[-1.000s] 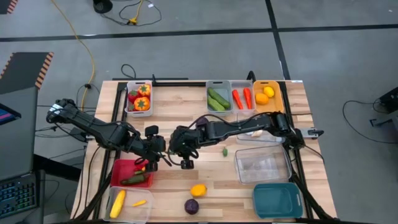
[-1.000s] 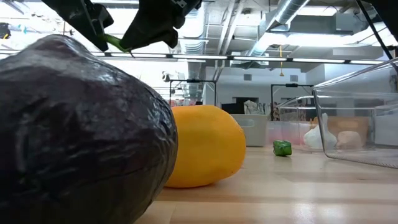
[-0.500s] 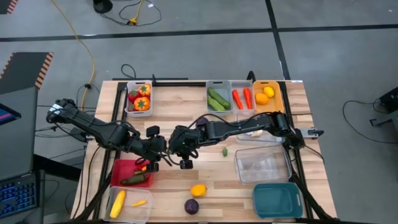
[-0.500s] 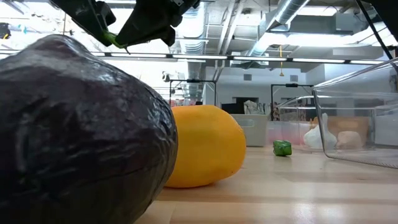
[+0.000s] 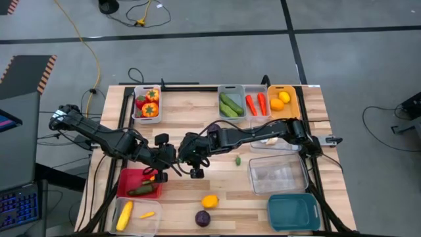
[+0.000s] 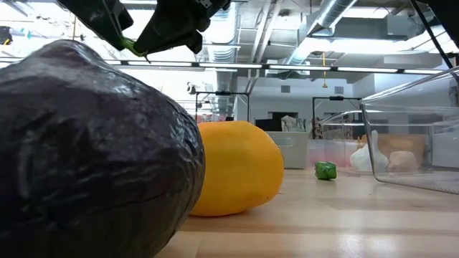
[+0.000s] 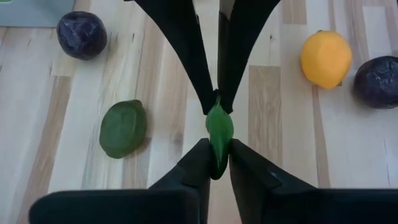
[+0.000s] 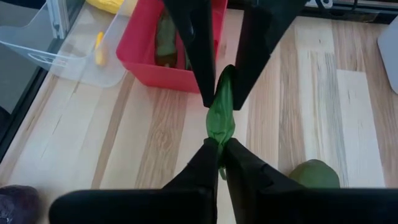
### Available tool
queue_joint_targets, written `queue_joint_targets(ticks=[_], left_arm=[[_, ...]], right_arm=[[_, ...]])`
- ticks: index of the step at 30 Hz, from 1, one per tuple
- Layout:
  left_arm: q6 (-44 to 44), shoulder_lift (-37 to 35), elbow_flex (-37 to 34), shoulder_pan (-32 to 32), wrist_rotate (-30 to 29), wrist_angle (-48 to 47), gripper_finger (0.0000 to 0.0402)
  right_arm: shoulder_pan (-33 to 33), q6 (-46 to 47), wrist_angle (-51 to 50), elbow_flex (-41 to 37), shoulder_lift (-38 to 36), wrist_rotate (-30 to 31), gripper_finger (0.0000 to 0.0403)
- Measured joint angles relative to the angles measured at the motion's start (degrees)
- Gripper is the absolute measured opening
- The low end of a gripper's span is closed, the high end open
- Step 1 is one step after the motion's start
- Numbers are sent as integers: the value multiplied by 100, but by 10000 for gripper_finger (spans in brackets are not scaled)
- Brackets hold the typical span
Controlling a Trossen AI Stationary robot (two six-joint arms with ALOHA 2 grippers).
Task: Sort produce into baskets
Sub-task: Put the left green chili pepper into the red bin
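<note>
A small green pod (image 7: 219, 126) hangs in the air over the table's middle, above the red basket's (image 5: 139, 182) far right corner. My left gripper (image 7: 215, 149) is shut on one end of it. My right gripper (image 8: 219, 148) is shut on the other end, so the two grippers meet tip to tip (image 5: 175, 160). In the low view the pod's tip (image 6: 130, 46) shows between the two dark hands at the top left. The red basket holds a dark green cucumber (image 8: 165, 37). My left gripper pinches the pod's end nearest it (image 7: 217, 158) between its two fingers, slanting down from the table's left. The pod lies along the fingers, clear of the table. My right gripper pinches the pod's opposite end (image 8: 217, 138) between its two fingers, slanting down from the table's right. The pod runs lengthwise from its tips to the left gripper's tips, clear of the table.
Loose on the table: a lemon (image 5: 209, 201), a purple round (image 5: 202, 218), a green lime (image 7: 122, 127). Far baskets hold peppers (image 5: 147, 103), cucumbers (image 5: 230, 104), carrots (image 5: 256, 103), lemons (image 5: 281, 99). Near left, a clear basket with corn (image 5: 123, 214); right, a clear basket (image 5: 277, 174) and a teal one (image 5: 293, 212).
My left gripper has shut on the free end of the green pod, which my right gripper was holding out to it. Both arms and the pod have stayed where they were.
</note>
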Motion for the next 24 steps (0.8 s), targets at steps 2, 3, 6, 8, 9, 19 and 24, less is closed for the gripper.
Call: queue_joint_targets(ticks=[2,3,6,8,9,19,24], left_arm=[[-1,-1,0,0,2,0,34],[-1,1,1,0,2,-1,30],[-2,-1,-1,0,2,-2,20],[-2,1,1,0,2,0,16],[-2,1,0,0,0,-2,15],[-90,-1,1,2,1211,-179,14],[-662,-1,3,2,2519,-861,14]], right_arm=[[0,1,-1,0,0,0,54],[-2,2,-2,0,-1,2,58],[-2,2,-2,0,0,4,72],[-2,4,-1,0,0,4,85],[-2,4,-2,0,1,4,92],[-10,199,-726,2,1,2,175],[-39,208,-1913,2,1,2,196]])
